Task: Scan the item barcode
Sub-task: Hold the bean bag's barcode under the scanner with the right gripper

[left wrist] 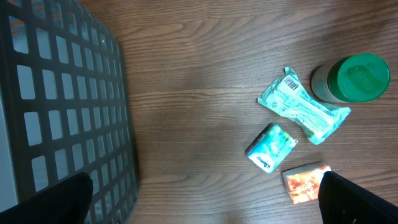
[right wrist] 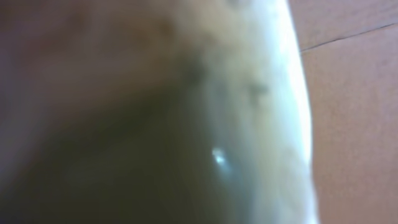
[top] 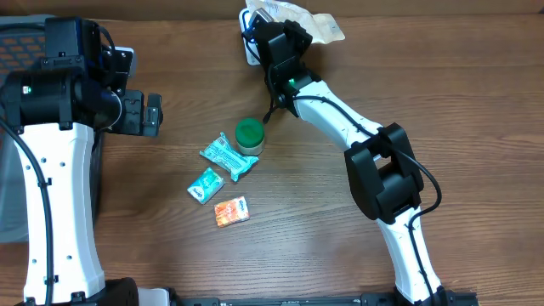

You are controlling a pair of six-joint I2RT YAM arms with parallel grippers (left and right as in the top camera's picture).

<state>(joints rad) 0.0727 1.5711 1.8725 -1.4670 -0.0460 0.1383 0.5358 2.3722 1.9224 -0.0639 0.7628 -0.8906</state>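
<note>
A blurred pale object [right wrist: 249, 93], cream-white and mottled with faint darker specks, fills nearly the whole right wrist frame, too close to the lens for any detail or label to be read; its lower left sinks into murky green-grey shadow, broken by one small glint [right wrist: 217, 156] near the centre. Along the right edge runs a strip of brown surface [right wrist: 357, 143], crossed near the top by a thin dark line [right wrist: 348, 36]
</note>
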